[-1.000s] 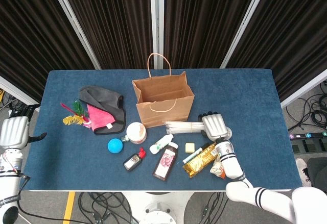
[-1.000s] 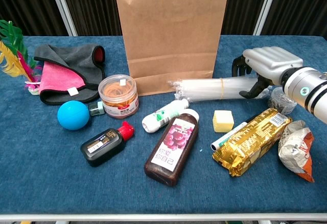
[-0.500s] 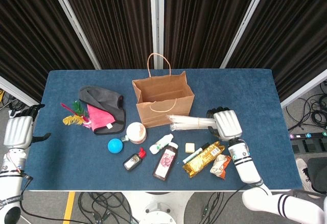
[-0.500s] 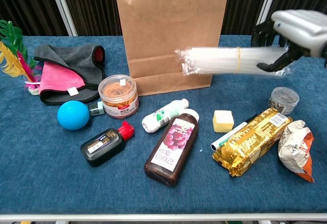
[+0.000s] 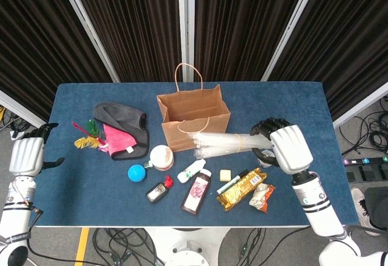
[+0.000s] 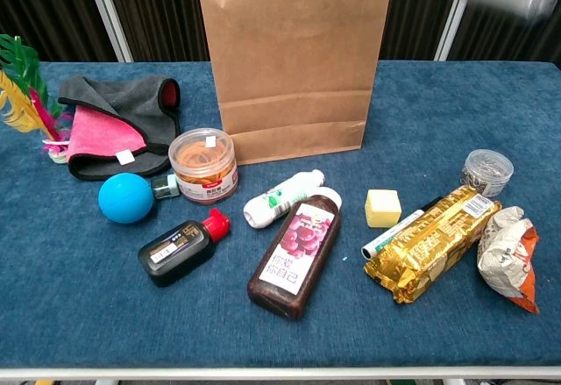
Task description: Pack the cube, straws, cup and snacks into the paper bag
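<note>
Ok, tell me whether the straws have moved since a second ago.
Yes. The right hand has lifted the straws off the table, up toward the paper bag.

Tabletop (image 6: 105, 315) dark blue; bag (image 6: 294, 60) plain brown; ball (image 6: 125, 197) bright blue; cube (image 6: 383, 207) pale yellow; snack pack (image 6: 429, 243) gold.

I see the clear straws (image 5: 221, 143) lifted level at frame centre by the paper bag (image 5: 193, 119); cube (image 6: 382, 207) and snacks (image 6: 435, 242) (gold pack) lower right.
</note>
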`<state>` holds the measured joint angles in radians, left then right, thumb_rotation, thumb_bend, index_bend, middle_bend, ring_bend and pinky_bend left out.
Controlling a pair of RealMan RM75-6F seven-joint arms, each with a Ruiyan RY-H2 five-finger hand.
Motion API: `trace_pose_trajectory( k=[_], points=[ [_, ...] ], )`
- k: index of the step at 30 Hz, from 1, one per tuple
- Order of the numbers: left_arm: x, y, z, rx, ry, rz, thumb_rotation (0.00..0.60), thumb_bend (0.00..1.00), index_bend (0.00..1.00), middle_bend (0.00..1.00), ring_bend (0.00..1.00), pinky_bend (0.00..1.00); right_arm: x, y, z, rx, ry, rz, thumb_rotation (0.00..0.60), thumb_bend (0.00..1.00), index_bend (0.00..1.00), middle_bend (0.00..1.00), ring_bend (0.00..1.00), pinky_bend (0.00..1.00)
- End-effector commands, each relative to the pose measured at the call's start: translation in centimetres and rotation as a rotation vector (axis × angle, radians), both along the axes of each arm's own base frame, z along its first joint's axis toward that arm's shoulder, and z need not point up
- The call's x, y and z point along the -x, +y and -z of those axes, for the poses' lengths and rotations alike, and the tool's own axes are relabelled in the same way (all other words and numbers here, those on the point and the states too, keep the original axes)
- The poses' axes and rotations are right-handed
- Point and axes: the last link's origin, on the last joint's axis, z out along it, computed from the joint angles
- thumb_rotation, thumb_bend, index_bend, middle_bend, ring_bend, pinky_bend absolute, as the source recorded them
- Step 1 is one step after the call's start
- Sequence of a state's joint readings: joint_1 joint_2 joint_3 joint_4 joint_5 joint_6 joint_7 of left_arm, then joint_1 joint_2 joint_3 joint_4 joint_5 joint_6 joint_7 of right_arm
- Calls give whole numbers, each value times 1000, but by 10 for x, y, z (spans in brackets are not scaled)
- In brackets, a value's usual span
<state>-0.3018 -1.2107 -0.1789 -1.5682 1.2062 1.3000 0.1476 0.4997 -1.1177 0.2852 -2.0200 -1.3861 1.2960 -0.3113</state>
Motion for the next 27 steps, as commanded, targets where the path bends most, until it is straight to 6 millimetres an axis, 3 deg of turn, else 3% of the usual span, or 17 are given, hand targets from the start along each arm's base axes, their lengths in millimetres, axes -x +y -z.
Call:
trace_pose_trajectory(
  k=[1,7,14,19,27],
  points=[
    [0,0,0,0,-4,3,600,44,259,330,310,350,-22,-12,-19,132,47,-85,600,255,661,511,386,462],
    [5,1,-1,-5,-11,-7,600,44,259,330,310,347,-55,-46,-15,275,249,-176,600,254,661,511,386,462],
    [10,5,-5,-17,-26,-12,600,44,259,330,310,345,-94,-87,10,427,514,-285,600,255,662,511,386,463],
    [17,5,-11,-35,-45,-25,600,44,259,330,310,345,-116,-102,34,458,606,-310,600,255,662,512,386,463],
    [25,7,-17,-45,-68,-35,600,44,259,330,310,345,-128,-111,61,454,690,-306,600,256,666,513,387,464]
  ],
)
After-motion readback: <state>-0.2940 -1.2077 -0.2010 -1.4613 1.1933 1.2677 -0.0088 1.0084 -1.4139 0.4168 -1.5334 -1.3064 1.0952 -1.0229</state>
